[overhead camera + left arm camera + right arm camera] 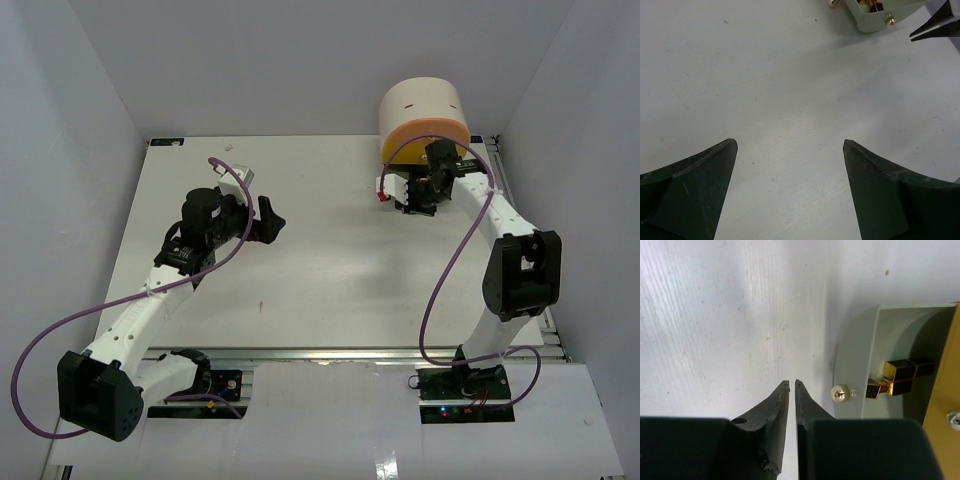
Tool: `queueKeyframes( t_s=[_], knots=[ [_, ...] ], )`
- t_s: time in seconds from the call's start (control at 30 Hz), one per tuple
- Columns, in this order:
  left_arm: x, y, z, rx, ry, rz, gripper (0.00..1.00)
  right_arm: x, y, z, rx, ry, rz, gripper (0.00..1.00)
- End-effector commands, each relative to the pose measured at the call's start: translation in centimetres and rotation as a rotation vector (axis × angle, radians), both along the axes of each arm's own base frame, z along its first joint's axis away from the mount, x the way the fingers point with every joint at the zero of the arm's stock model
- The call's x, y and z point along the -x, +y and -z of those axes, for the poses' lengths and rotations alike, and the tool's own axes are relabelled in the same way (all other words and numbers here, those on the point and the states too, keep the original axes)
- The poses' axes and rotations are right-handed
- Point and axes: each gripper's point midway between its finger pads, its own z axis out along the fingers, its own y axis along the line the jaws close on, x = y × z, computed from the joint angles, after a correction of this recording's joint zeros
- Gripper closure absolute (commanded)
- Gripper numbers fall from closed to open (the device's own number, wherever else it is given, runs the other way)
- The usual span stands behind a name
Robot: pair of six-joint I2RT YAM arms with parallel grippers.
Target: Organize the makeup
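Right tool (791,382): clenched, the two fingers almost meeting with only a slit between them, nothing in the slit; it hangs low over the table (715,315), just beside the curved front of the pale green drawer (856,350) and near its gold knob (841,393); no contact with either that I can make out.

The drawer stands pulled out of the round cream drawer unit (425,105) at the far right of the table; inside lie the lipstick tubes (897,376) (black and gold, at least two, crossing each other just behind the front wall); they are the only makeup I can find in any view; where the other pieces are I cannot tell.

Why this pose, as I read it: pinched fingers make one narrow tip, good for nudging a drawer front; an open drawer with goods already in it suggests shutting it is the step in hand; a judgement only.

Left tool (790,145): released, fingers spread wide, nothing between them; it sits over the left-centre of the table, well apart from the drawer yet aimed toward it; parked clear of the right arm, I judge.

Risk: the tip could slide off the round knob; the flat front looks the safer place to press.
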Motion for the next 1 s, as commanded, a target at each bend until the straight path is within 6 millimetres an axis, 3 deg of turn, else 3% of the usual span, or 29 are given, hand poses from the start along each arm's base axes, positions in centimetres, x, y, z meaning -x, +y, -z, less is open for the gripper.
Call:
queueKeyframes(
  t_s=[0.0,0.2,0.4,0.53,0.7,0.97],
  knots=[
    [0.0,0.3,-1.0,0.0,-0.036,-0.009,0.02,-0.2,-2.7,2.5,0.178,0.033,-0.027,0.85],
    [-0.1,0.3,-0.9,0.0,-0.033,-0.013,0.02,-2.4,-5.3,6.5,0.337,0.007,0.106,0.86],
    [-0.2,0.3,-0.6,-0.003,-0.028,-0.013,0.02,-6.2,-5.7,6.8,0.335,-0.131,0.227,0.85],
    [-0.2,0.3,-0.5,-0.004,-0.025,-0.014,0.02,-7.5,-6.0,6.9,0.354,-0.198,0.268,0.75],
    [-0.2,0.4,-0.4,-0.007,-0.025,-0.016,0.02,-9.5,-6.8,6.6,0.382,-0.334,0.326,0.35],
    [-0.3,0.4,-0.3,-0.01,-0.022,-0.017,0.02,-11.0,-6.4,4.9,0.344,-0.43,0.353,0.2]
  ],
)
